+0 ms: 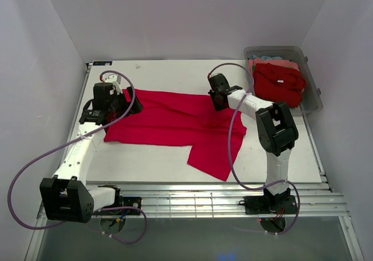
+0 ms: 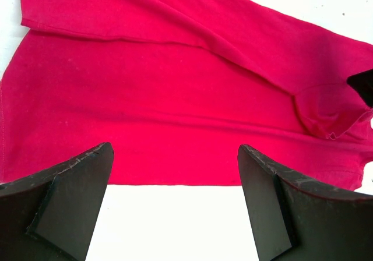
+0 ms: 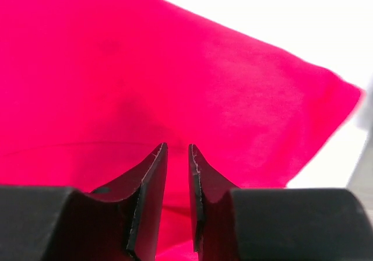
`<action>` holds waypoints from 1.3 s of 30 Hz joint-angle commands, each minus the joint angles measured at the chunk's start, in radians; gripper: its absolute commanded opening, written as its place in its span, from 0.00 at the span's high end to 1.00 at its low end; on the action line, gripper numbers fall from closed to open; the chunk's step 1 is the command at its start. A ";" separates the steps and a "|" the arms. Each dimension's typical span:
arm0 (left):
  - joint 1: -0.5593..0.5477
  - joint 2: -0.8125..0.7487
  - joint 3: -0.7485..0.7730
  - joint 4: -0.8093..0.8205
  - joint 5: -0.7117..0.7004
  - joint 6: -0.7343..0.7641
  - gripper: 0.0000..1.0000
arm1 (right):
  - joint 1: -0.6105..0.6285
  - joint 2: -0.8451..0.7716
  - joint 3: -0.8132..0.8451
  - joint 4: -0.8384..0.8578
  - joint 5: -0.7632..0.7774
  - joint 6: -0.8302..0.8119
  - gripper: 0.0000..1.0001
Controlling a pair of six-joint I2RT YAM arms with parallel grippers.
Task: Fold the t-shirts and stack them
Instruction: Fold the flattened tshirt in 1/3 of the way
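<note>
Here, a red t-shirt (image 1: 175, 121) lies spread across the middle of the white table (image 1: 151, 74), one part trailing toward the near edge, as two robot arms work at its opposite ends. The left gripper (image 2: 175, 149) hovers at the garment's left end with its jaws wide apart and nothing between them; its wrist view shows the fingertips reaching past the cloth's straight edge, over the red fabric. The right gripper (image 3: 178, 147) sits low at the shirt's far right part, its jaws drawn nearly together with only a slim gap. Red fabric fills the view behind them, but the pictures do not settle whether any cloth is pinched.

At the table's far right corner, a clear bin (image 1: 312, 80) holds a bundle of more t-shirts (image 1: 280, 83), mostly red with a glimpse of pink and blue.

By the look of it, the job is at an early stage: this shirt is laid out but not yet folded, and no folded stack is visible on the table. The step in hand appears to be smoothing or securing the garment ahead of a first fold. The next move likely calls for the right gripper to open again while the left one stays hovering with its jaws apart.
</note>
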 commanded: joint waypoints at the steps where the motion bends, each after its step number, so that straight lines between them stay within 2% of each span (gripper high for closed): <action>1: -0.001 -0.007 -0.002 0.008 -0.006 0.008 0.02 | -0.010 -0.045 0.005 0.004 0.040 -0.018 0.73; 6: -0.001 0.012 0.002 0.024 0.003 0.008 0.02 | -0.010 -0.111 -0.068 -0.007 0.045 -0.020 0.73; 19: -0.001 -0.024 -0.009 0.031 0.000 0.014 0.02 | -0.012 -0.148 -0.162 -0.106 -0.034 0.003 0.76; 25: -0.001 -0.047 -0.025 0.025 -0.005 0.017 0.02 | -0.010 -0.190 -0.200 -0.158 -0.136 0.020 0.79; 32: -0.001 -0.064 -0.035 0.024 -0.003 0.017 0.02 | -0.010 -0.256 -0.208 -0.228 -0.406 0.012 0.79; 34: -0.001 -0.058 -0.032 0.024 -0.008 0.015 0.02 | -0.012 -0.273 -0.188 -0.221 -0.394 0.014 0.78; 39: -0.001 0.049 0.019 0.022 -0.080 0.020 0.02 | -0.039 -0.223 -0.075 -0.226 -0.198 0.025 0.76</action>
